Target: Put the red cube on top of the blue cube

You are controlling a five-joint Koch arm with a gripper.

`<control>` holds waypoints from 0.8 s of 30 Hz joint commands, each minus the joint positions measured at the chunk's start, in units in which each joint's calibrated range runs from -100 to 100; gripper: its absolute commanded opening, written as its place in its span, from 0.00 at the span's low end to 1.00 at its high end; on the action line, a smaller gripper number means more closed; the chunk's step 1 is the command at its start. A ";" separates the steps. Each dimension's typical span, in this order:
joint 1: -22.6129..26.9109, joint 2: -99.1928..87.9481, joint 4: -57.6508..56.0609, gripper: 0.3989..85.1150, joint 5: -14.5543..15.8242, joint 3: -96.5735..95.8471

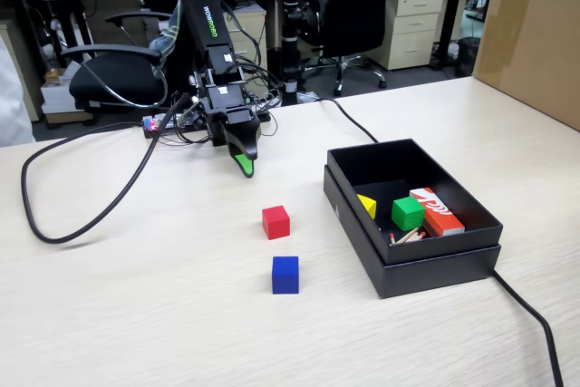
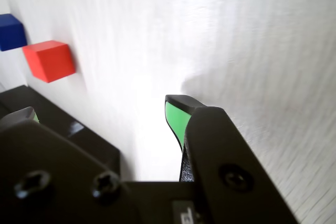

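Matte blue cube (image 1: 285, 275) near red cube (image 1: 275, 222).

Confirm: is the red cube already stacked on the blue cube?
No, the red cube sits on the table, apart from the blue cube.

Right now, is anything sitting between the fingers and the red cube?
Nothing visible. Bare table lies between the gripper and the small matte red cube. The small matte blue cube sits beyond it, and the black open box stands off to the right.
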 commanded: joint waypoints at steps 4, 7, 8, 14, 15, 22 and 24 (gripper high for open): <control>0.68 9.58 -17.53 0.56 0.54 21.90; 0.73 16.58 -24.70 0.56 0.54 31.24; 0.73 19.57 -26.95 0.56 0.59 34.51; 0.00 41.37 -34.55 0.56 0.73 57.08; -0.10 44.01 -35.07 0.56 0.73 59.35; -0.88 63.63 -37.75 0.56 0.59 73.22; -1.12 67.30 -37.83 0.56 0.59 75.12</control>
